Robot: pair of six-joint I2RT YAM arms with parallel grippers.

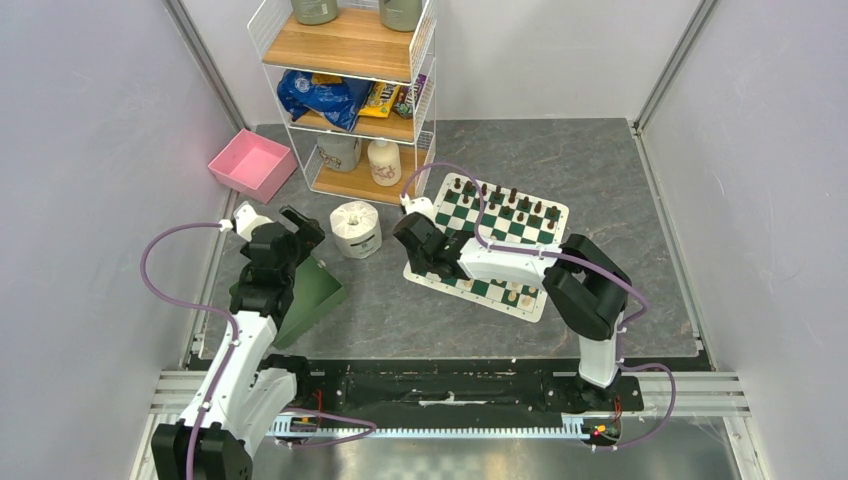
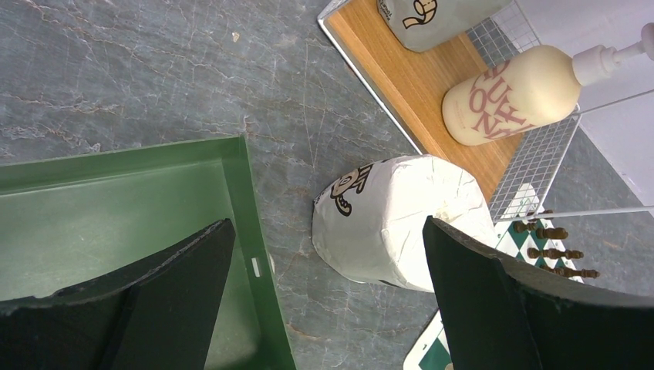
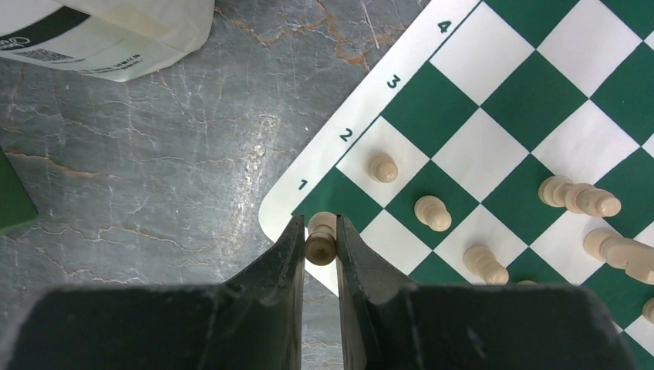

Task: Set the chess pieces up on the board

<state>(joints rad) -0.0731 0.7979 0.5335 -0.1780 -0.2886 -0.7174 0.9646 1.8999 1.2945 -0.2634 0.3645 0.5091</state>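
**Hazard 1: tipping on release.** My right gripper (image 3: 318,223) holds a cream piece (image 3: 321,247) over the corner square of row 1 of the board (image 3: 493,146), right at the white border. If my jaws part before the base sits flat, I judge that the piece may topple or roll off the mat onto the table. These views do not show whether the base touches the square.

**Hazard 2: collision with neighbours.** Three cream pawns (image 3: 432,213) stand on row 2, just beside the held piece. A sideways withdrawal may knock the nearest one, so a straight lift is the safer exit. Other cream pieces (image 3: 580,197) stand upright nearby.

**Hazard 3: mat shift.** Downward pressure at the corner may drag the thin board.

**End effector state.** The right jaws are nearly together, clamped on the upper part of the cream piece with one finger on each side. My left gripper (image 2: 328,231) is spread wide and holds nothing. It hangs above the rim of the green bin (image 2: 247,193) and the toilet roll (image 2: 393,208), and appears to touch neither.
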